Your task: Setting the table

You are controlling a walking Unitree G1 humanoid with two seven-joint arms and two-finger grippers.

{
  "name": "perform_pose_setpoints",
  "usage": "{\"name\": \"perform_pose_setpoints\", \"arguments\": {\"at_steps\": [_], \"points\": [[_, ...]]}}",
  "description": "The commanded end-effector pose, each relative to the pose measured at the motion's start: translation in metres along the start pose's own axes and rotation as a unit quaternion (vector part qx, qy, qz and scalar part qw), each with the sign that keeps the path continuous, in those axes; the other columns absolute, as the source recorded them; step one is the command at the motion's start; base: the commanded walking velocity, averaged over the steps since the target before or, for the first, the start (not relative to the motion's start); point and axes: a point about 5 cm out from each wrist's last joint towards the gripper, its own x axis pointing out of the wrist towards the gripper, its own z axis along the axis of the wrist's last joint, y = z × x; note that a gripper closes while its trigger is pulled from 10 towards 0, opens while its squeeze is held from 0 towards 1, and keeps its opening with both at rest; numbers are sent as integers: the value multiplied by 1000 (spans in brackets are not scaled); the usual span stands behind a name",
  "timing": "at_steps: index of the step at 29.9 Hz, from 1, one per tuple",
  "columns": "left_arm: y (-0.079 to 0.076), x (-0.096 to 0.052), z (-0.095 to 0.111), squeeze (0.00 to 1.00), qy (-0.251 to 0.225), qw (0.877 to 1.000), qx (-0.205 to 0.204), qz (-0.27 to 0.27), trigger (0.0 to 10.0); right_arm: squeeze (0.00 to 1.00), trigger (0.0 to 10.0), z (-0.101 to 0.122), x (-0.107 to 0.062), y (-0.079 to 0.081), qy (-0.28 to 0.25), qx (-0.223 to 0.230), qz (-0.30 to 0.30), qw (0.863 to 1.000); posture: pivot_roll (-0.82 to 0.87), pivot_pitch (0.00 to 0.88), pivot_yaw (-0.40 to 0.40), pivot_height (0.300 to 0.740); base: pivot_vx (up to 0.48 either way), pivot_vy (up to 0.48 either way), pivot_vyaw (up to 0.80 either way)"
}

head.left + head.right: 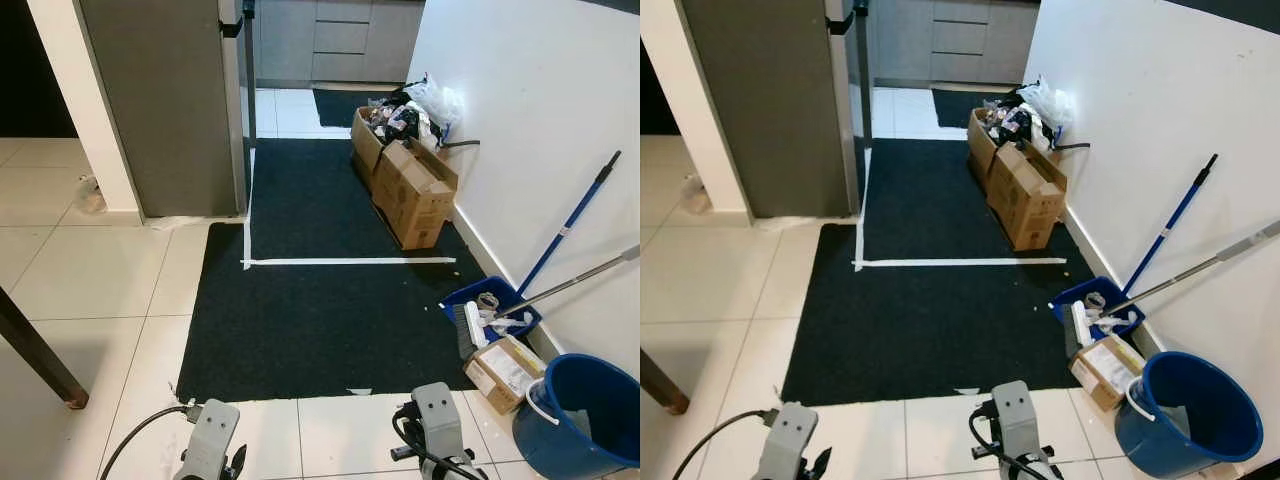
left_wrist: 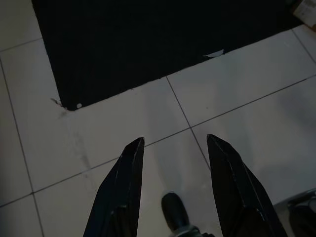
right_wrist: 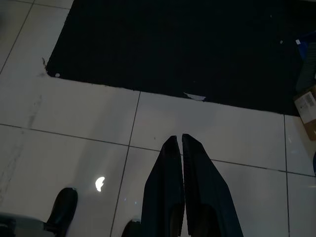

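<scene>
Above the tiled floor (image 1: 90,270), nothing is held: left gripper (image 2: 175,148) fingers spread, right gripper (image 3: 177,143) fingers pressed together; table setting is judged unstarted.

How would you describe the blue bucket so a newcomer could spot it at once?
Follow the white wall on the robot's right down to the floor. The blue bucket stands at the near end of the row of things along it, just past a small cardboard box and a blue dustpan. It is the only round, deep container there.
</scene>
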Motion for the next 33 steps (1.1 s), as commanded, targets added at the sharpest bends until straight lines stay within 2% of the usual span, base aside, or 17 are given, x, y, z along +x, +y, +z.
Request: {"name": "perform_pose_setpoints", "arguments": {"at_steps": [1,7,11,14,17,21,24,29,33], "points": [[-2,-2,-8,0,14,1000,7,-2,10000,0,10000,-5,-1,2,7,1,3,1000,-24,93,38,740,0,0,0],[1,-1,-7,0,16,1000,1,8,10000,0,10000,-1,2,5,1,-19,12,1000,-5,84,40,740,0,0,0],[-1,-1,-8,0,20,1000,2,4,10000,0,10000,-3,2,6,5,-18,13,1000,5,79,38,740,0,0,0],[4,0,-7,0,21,1000,-9,17,10000,0,10000,-4,2,6,10,-18,14,1000,8,73,39,740,0,0,0],[0,0,-9,0,23,1000,10,5,10000,0,10000,-4,2,7,9,-19,15,1000,11,74,41,740,0,0,0],[3,1,-7,0,22,1000,-5,13,10000,0,10000,-5,2,7,10,-17,14,1000,14,78,45,740,0,0,0],[3,1,-7,0,23,1000,10,8,10000,0,10000,-6,2,5,10,-6,7,1000,10,77,47,740,0,0,0],[4,2,-7,0,25,1000,1,12,10000,0,10000,-6,2,7,12,-11,12,1000,16,74,52,740,0,0,0],[1,2,-8,0,27,1000,14,2,10000,0,10000,-6,3,8,10,-12,12,1000,20,72,50,740,0,0,0]]}}
